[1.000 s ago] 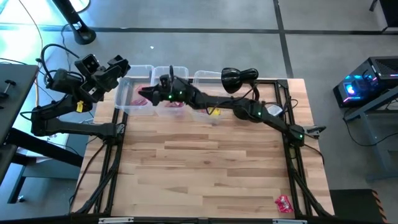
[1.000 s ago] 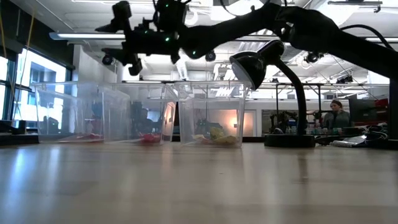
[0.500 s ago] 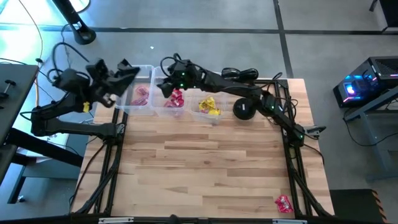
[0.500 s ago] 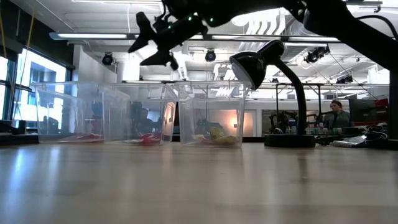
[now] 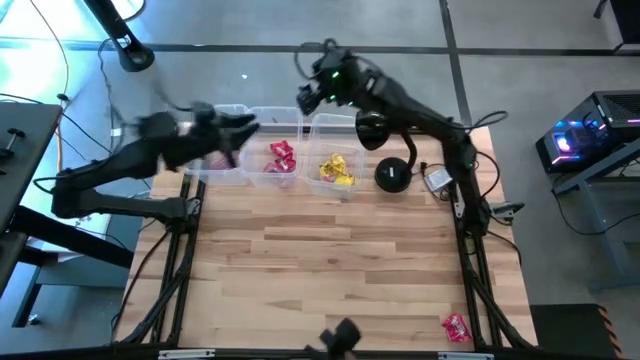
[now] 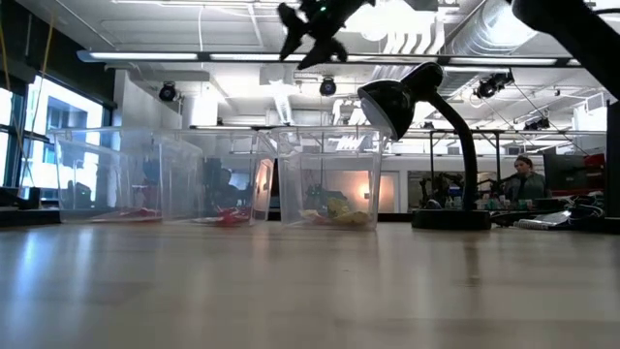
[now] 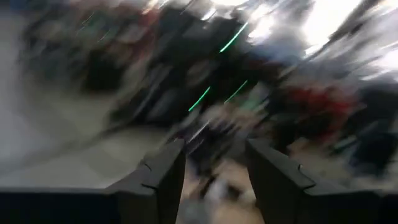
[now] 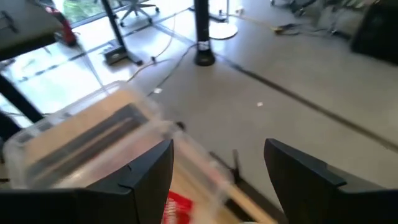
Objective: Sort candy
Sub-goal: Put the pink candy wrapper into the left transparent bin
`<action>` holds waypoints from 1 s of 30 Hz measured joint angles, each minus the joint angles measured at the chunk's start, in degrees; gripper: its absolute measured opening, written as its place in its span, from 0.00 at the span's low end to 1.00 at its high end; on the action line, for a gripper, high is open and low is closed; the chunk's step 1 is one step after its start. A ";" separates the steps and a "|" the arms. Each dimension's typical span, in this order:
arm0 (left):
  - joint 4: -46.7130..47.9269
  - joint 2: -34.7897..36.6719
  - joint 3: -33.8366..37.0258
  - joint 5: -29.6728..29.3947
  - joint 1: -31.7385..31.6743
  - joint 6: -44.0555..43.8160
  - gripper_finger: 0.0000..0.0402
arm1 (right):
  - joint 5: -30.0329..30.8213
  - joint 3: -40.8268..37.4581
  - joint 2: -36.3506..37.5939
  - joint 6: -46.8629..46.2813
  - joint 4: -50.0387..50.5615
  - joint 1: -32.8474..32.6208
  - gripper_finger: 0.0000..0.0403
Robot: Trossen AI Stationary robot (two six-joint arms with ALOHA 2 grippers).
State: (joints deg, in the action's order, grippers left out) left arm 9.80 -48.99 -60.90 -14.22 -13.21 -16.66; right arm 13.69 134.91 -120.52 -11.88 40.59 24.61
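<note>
High view: my right gripper (image 5: 308,97), fingers wide and empty, hangs above and behind the tubs (image 5: 275,150), clear of the sorted candy (image 5: 282,156) below.

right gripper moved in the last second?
Yes. In the high view the right gripper has pulled back from above the middle tub to beyond the table's far edge, behind the right tub. Its fingers are open.

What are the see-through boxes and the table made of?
The boxes look like clear, glossy plastic: the room shows through their walls. The table looks like pale wood planks with a smooth finish: joined strips and grain show.
</note>
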 joint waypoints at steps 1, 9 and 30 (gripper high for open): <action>3.01 -1.80 0.02 -0.72 -1.60 -1.60 0.40 | 0.11 0.00 1.10 1.08 0.78 0.64 0.61; 27.20 -26.74 -10.23 18.65 -17.02 -3.40 0.40 | -3.61 0.02 6.81 9.19 3.92 5.55 0.61; 62.60 -60.79 -30.17 19.14 -25.84 31.23 0.40 | -16.99 -4.61 6.51 14.26 10.98 11.42 0.61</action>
State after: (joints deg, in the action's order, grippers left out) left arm 72.40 -109.78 -91.08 4.92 -39.05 14.57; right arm -3.30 130.30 -114.02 2.38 51.56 36.03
